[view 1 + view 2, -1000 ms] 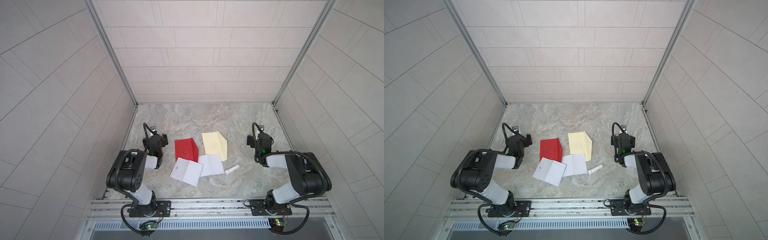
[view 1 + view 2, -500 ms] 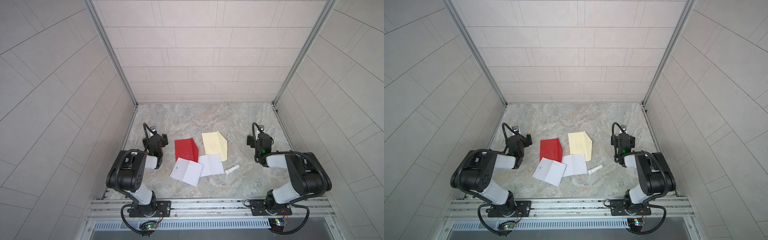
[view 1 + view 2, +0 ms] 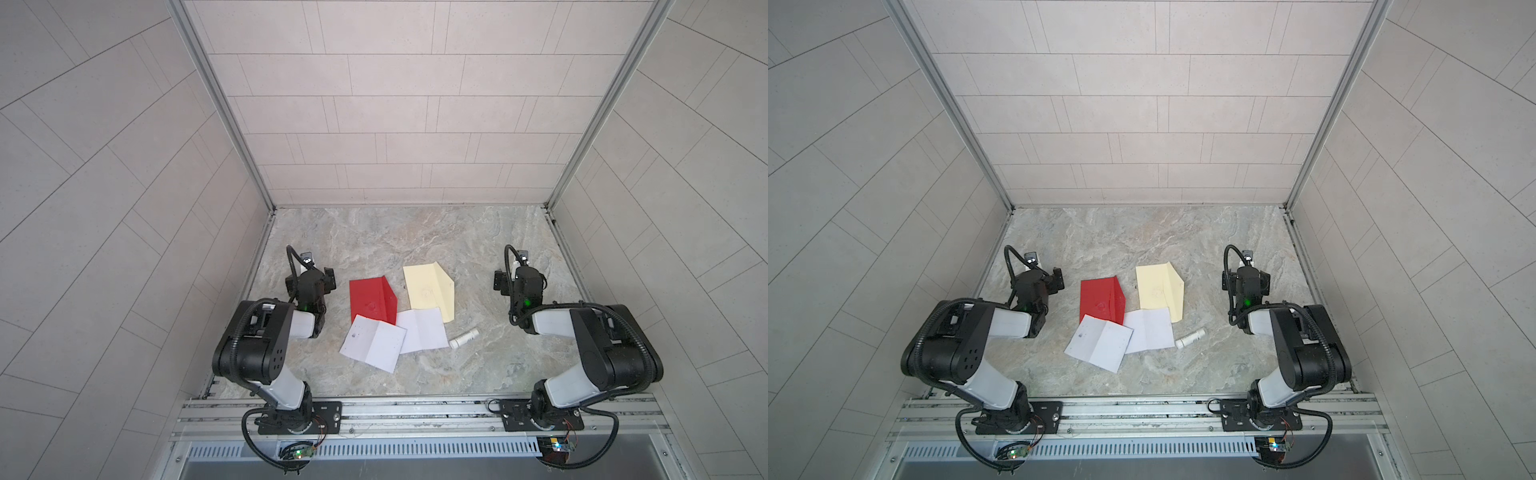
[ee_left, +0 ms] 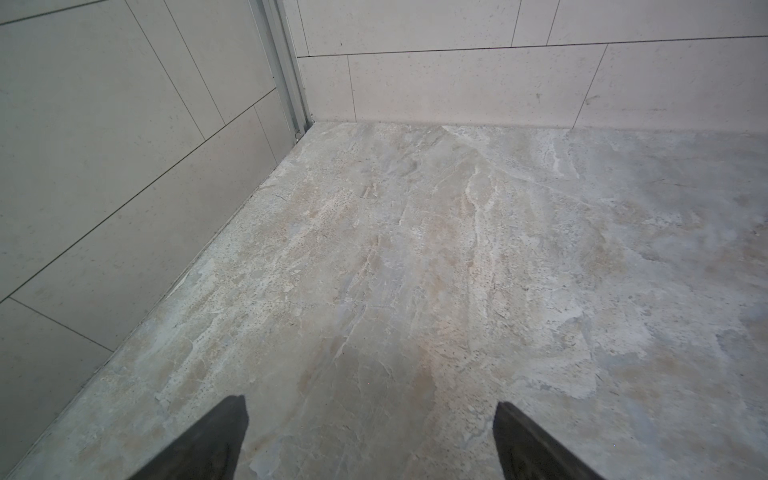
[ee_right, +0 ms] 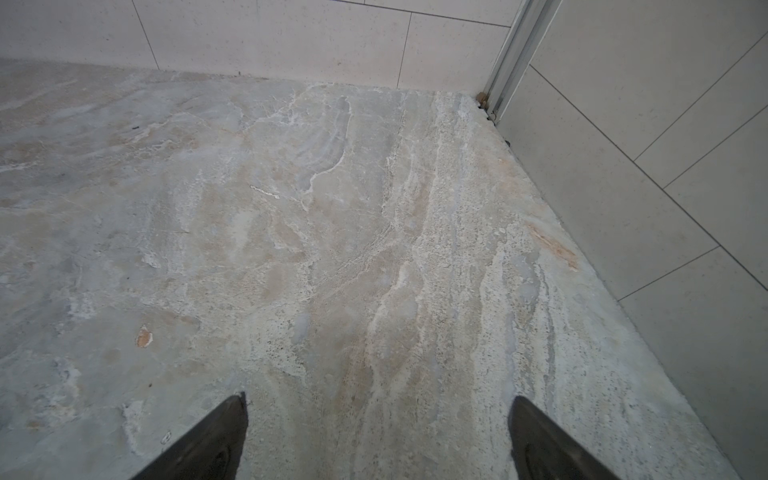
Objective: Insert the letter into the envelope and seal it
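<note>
- My left gripper (image 4: 370,405): released, empty; red envelope (image 3: 371,303) near its right.
- My right gripper (image 5: 378,401): released, empty; cream envelope (image 3: 430,293) off its left.
- I see a white letter (image 3: 374,341) between them.

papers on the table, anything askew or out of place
The front sheet lies askew, overlapping the rear sheet and the edge of the red envelope; the rear sheet covers a corner of the cream envelope. A white tube lies on its side beside them.

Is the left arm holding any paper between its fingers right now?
No, the left gripper has its fingers spread wide over the bare marble table, with nothing between them.
</note>
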Action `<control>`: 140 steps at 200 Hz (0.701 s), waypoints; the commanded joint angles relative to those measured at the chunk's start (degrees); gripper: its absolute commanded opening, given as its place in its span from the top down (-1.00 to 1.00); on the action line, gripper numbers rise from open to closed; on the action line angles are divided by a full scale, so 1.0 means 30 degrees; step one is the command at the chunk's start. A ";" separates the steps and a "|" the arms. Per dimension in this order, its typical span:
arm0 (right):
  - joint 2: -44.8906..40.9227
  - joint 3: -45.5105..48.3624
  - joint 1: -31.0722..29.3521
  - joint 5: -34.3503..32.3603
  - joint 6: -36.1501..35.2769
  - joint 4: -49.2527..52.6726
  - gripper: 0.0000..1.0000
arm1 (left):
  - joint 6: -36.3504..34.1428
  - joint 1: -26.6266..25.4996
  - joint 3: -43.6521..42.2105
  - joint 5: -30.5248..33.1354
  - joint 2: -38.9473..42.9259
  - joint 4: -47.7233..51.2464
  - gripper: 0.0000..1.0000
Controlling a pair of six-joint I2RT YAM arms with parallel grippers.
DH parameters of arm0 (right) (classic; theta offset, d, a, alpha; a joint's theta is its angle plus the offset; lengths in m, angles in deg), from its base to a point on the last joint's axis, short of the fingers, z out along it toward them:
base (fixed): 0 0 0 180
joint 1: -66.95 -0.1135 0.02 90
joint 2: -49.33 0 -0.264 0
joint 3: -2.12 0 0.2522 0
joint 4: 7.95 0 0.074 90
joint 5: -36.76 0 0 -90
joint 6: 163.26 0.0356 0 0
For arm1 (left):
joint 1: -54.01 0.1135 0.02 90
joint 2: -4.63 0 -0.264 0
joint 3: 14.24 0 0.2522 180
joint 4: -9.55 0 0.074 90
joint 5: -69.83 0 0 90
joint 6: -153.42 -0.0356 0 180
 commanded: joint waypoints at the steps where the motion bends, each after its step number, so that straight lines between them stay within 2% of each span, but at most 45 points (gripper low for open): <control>1: -0.0406 0.0180 -0.0079 -0.0088 -0.0128 -0.0386 -0.99 | -0.0234 -0.0133 -0.0132 0.0329 0.0202 -0.0576 -1.00; 34: -0.0455 0.0208 -0.0101 -0.0078 -0.0157 -0.0376 -0.99 | -0.0408 -0.0045 -0.0165 0.0082 0.0401 -0.0626 -1.00; 47: -0.1096 -0.0055 -0.0400 0.0133 -0.1147 -0.0289 -0.90 | -0.0842 -0.0342 0.0578 -0.0033 0.2073 0.2110 -1.00; 55: -0.2092 -0.1141 -0.1029 -0.0635 -0.1481 0.2066 -0.80 | -0.1059 -0.0689 0.1599 0.0681 0.3249 0.4646 -1.00; 63: -0.3259 -0.3173 -0.1738 -0.2455 -0.0286 0.7149 -0.75 | -0.1011 -0.1013 0.2514 0.1262 0.4218 0.7135 -1.00; 66: -0.3564 -0.4221 -0.1915 -0.2833 0.0819 0.9602 -0.76 | -0.0926 -0.1158 0.2800 0.1335 0.4529 0.7797 -1.00; 78: -0.3985 -0.6610 -0.2407 -0.2705 0.3731 1.4555 -0.71 | -0.1051 -0.2046 0.3430 0.1646 0.5516 0.9403 -1.00; 88: -0.4077 -0.7787 -0.3256 -0.2198 0.5385 1.7222 -0.70 | 0.0247 -0.3014 0.3640 0.2400 0.6249 1.0213 -1.00; 95: -0.4168 -0.8111 -0.4079 -0.1462 0.5849 1.8250 -0.69 | 0.1481 -0.3470 0.3887 0.1752 0.6782 1.1514 -1.00; 116: -0.3979 -0.8686 -0.7608 0.0394 0.5898 1.9685 -0.69 | 0.5277 -0.4514 0.4673 -0.1954 0.7692 1.5114 -1.00; 129: -0.3280 -0.9186 -0.9742 0.2180 0.5643 2.0197 -0.69 | 0.6604 -0.5379 0.4653 -0.3831 0.7930 1.6168 -1.00; 140: -0.2412 -0.9733 -1.1406 0.3616 0.5516 2.0607 -0.70 | 0.7190 -0.6156 0.4680 -0.4533 0.8110 1.7275 -1.00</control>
